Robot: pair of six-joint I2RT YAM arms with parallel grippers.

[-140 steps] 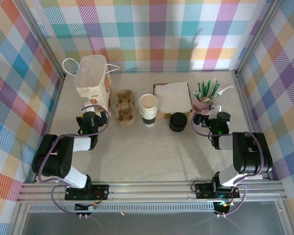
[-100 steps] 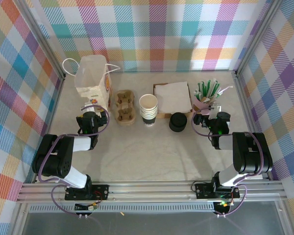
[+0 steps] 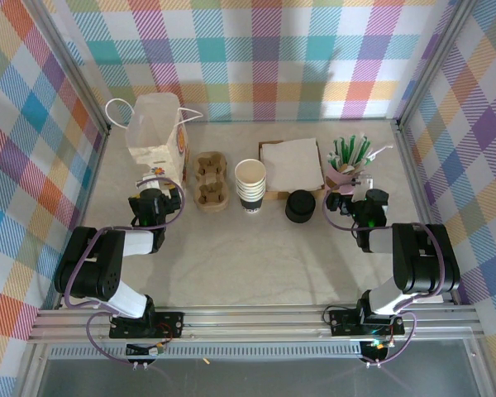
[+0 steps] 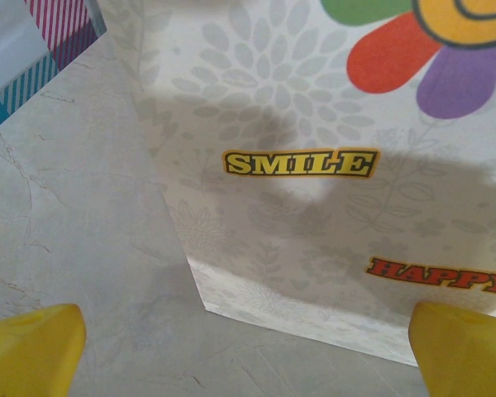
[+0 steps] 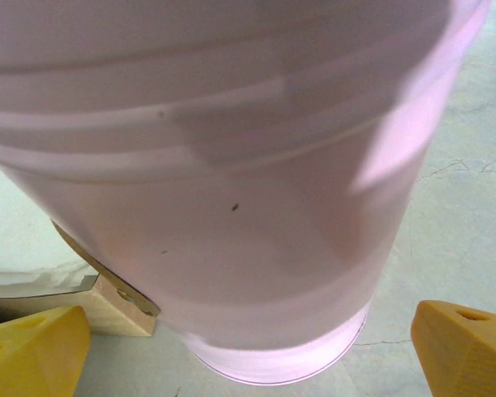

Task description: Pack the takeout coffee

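The takeout coffee is out of view. A stack of lidless white paper cups (image 3: 250,186) with dark print stands mid-table, and a stack of black lids (image 3: 300,206) sits to its right. My left gripper (image 3: 155,201) is open just in front of the white paper bag (image 3: 157,136); in the left wrist view the bag (image 4: 314,165), printed "SMILE" and "HAPPY", faces the open left gripper (image 4: 248,364). My right gripper (image 3: 357,198) is open, close to a pink cup (image 3: 345,174). The right wrist view has that pink cup (image 5: 231,207) just ahead of the right gripper (image 5: 248,356), untouched.
A brown cardboard cup carrier (image 3: 208,179) lies between bag and cups. Napkins on a wooden tray (image 3: 292,165) sit behind the lids; the tray's corner (image 5: 107,302) shows beside the pink cup. Green straws (image 3: 349,151) stick out of that cup. Plaid walls enclose three sides.
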